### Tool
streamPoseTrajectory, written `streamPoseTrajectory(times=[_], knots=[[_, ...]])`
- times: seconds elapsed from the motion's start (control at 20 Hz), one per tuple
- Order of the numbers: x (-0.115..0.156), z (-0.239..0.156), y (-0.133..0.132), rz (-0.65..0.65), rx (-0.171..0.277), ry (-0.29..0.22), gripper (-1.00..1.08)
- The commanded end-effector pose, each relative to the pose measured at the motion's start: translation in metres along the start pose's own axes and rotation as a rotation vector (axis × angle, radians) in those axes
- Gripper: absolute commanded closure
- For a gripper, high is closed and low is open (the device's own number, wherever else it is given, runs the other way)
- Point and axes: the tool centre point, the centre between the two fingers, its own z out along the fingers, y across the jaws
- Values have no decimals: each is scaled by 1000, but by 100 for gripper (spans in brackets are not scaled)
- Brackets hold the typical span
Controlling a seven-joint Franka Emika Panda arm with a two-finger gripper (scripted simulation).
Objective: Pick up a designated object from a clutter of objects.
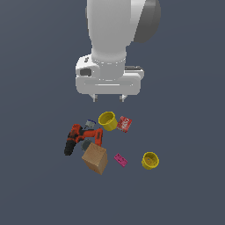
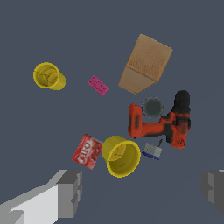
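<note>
The tan-brown wooden block (image 1: 95,158) stands at the near edge of the pile, apart from my gripper; it also shows in the wrist view (image 2: 146,64). Beside it lie the red-and-black drill (image 1: 81,137), a grey can (image 2: 152,107), a yellow cup (image 1: 107,121), a small red box (image 1: 124,124), a pink block (image 1: 121,160) and a second yellow cup (image 1: 150,161). My gripper (image 1: 107,98) hangs open and empty above the pile, over the first yellow cup. Its fingers (image 2: 70,192) show wide apart in the wrist view.
A small blue-and-white item (image 2: 152,151) lies by the drill's handle. The pile rests on a plain dark grey floor (image 1: 184,193).
</note>
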Motion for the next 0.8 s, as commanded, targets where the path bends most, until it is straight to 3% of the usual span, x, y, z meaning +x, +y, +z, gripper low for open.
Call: streamPoseTrajectory(times=[0.0, 0.45, 0.75], knots=[[0, 0, 0, 0, 0, 0, -92], [-12, 6, -4, 25, 23, -42, -92], [-11, 7, -4, 29, 23, -42, -92]])
